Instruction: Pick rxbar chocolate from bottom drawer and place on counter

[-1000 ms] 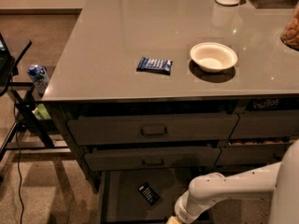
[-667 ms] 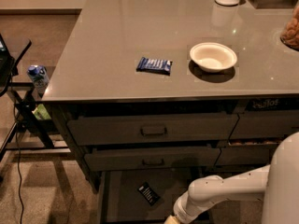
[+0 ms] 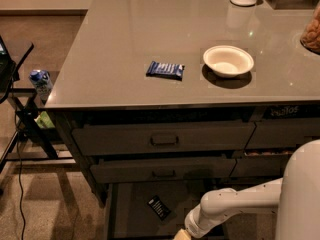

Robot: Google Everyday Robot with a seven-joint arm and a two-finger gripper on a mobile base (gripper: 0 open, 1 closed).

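Rxbar chocolate point(image 3: 159, 207) lies unpicked in the open bottom drawer point(image 3: 129, 215), our gripper point(image 3: 181, 235) nearby, its grip we cannot tell; lifting and counter point(image 3: 125, 39) placement remain.

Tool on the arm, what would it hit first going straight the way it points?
The tool, at the picture's bottom edge, points down-left into the bottom drawer. It would probably meet the drawer floor first, beside the rxbar chocolate, though depth is unclear.
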